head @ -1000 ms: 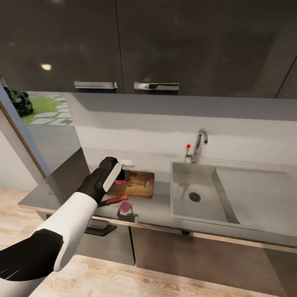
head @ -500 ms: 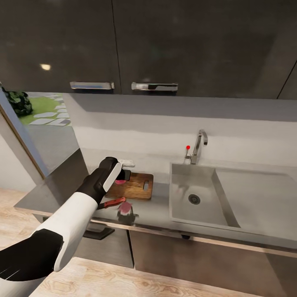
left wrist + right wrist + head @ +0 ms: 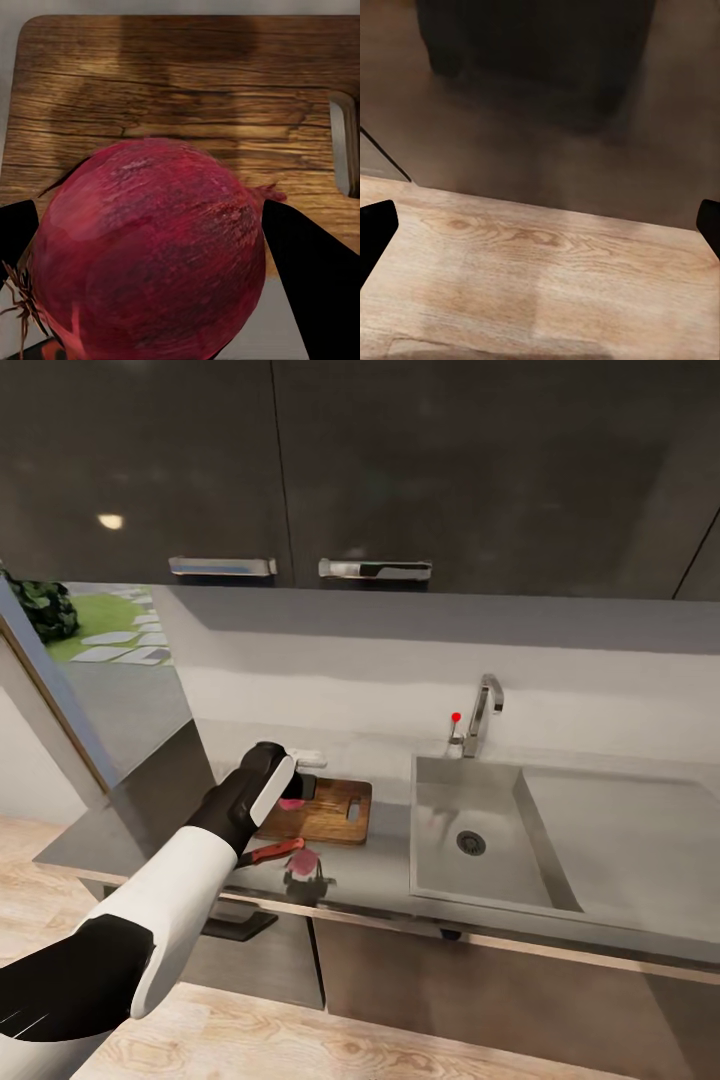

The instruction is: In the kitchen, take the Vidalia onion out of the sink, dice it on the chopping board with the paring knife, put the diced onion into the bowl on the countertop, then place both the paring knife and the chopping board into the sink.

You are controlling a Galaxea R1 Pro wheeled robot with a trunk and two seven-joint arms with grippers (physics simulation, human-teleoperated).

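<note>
Red-skinned onion (image 3: pixel 150 259) clamped between the left end effector (image 3: pixel 296 788) fingers (image 3: pixel 311 281), above the wooden chopping board (image 3: pixel 180 97).

Wooden floor (image 3: pixel 532 285) below dark cabinet (image 3: pixel 536 52)

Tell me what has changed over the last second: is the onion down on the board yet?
Little changed. The view slid slightly between the first two pictures, which reads as camera motion. The left gripper stays shut on the onion over the chopping board; whether it touches the board is unclear. The paring knife lies unmoved on the countertop.
</note>
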